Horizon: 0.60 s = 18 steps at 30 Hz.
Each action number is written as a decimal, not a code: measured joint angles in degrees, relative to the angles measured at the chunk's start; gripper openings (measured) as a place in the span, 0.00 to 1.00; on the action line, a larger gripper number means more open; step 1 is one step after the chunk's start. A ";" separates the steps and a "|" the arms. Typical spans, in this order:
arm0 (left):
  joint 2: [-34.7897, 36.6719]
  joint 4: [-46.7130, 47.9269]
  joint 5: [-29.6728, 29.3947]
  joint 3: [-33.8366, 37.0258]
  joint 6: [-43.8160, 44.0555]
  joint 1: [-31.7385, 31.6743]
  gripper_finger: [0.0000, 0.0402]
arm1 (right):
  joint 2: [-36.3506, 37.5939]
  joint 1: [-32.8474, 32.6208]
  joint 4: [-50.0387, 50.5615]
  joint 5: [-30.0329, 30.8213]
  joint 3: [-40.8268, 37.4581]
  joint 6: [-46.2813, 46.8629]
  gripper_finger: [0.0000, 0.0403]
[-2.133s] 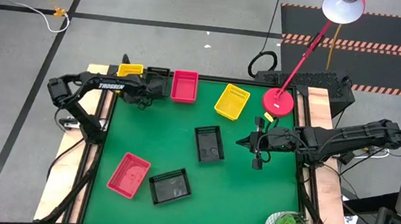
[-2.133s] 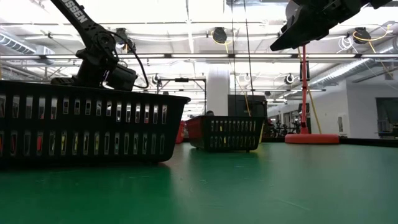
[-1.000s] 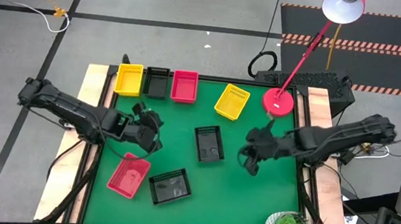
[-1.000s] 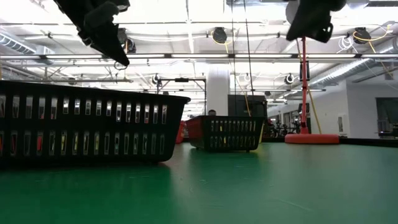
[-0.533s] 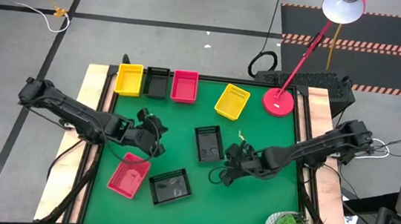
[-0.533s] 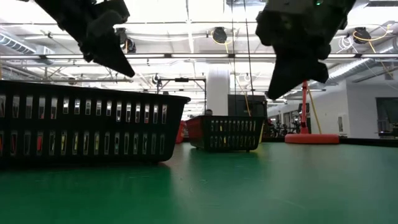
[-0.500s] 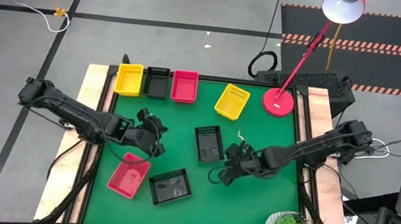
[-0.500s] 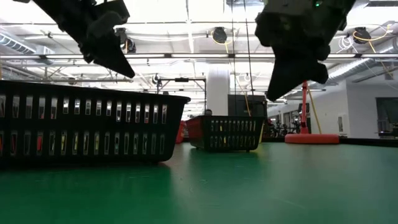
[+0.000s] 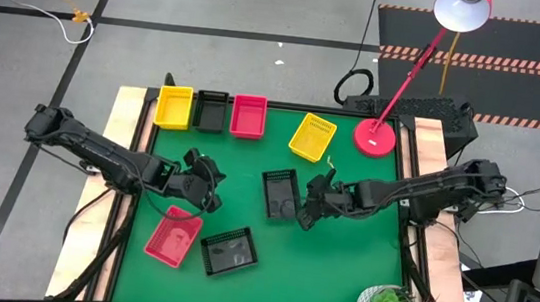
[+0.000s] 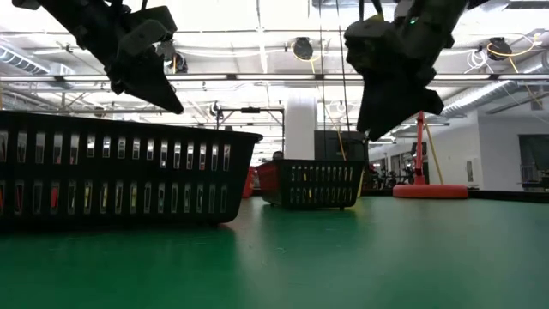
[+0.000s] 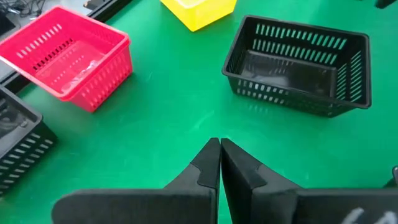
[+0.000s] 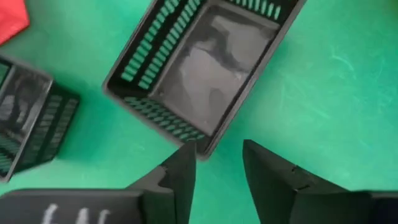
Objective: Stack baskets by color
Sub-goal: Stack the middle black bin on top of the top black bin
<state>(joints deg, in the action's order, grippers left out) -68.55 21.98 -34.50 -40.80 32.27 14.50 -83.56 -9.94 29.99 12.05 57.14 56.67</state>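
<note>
Over the middle of the worktop our right claw, parted and empty, hangs beside the black basket; a misaligned descent could shove its rim aside. Our left claw, clenched, hovers near the red basket.

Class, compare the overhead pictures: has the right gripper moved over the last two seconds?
Yes. The right gripper has travelled from near the red lamp base toward the table's middle, now beside the middle black basket.

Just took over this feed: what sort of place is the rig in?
Probably a robotics lab or workshop: a green-topped table on a taped floor, with exposed ceiling ducts overhead.
</note>
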 joint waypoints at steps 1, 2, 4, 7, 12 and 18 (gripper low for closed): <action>0.00 0.00 0.00 0.00 0.00 0.00 0.04 | -0.22 0.36 -0.25 0.03 0.00 0.28 0.34; 0.00 0.00 0.00 0.00 -0.02 0.00 0.04 | -0.73 0.62 -1.01 0.06 0.00 0.73 0.35; 0.00 -0.02 0.00 0.00 -0.02 0.00 0.04 | -1.86 0.87 -3.26 0.00 0.00 1.06 0.36; 0.00 -0.14 0.00 0.00 -0.39 -0.14 0.04 | -4.07 0.95 -7.32 0.01 -0.02 1.19 0.37; 0.00 -1.28 0.02 0.00 -1.31 -0.33 0.04 | -6.72 1.95 -6.41 0.14 -0.03 2.16 0.37; 0.00 -2.51 0.02 0.00 -1.99 -0.33 0.04 | -7.29 2.44 -4.58 0.19 -0.04 1.98 0.37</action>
<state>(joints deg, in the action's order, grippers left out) -68.55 19.47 -34.48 -40.80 30.28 14.17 -90.85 -7.49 25.41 12.24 57.10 58.65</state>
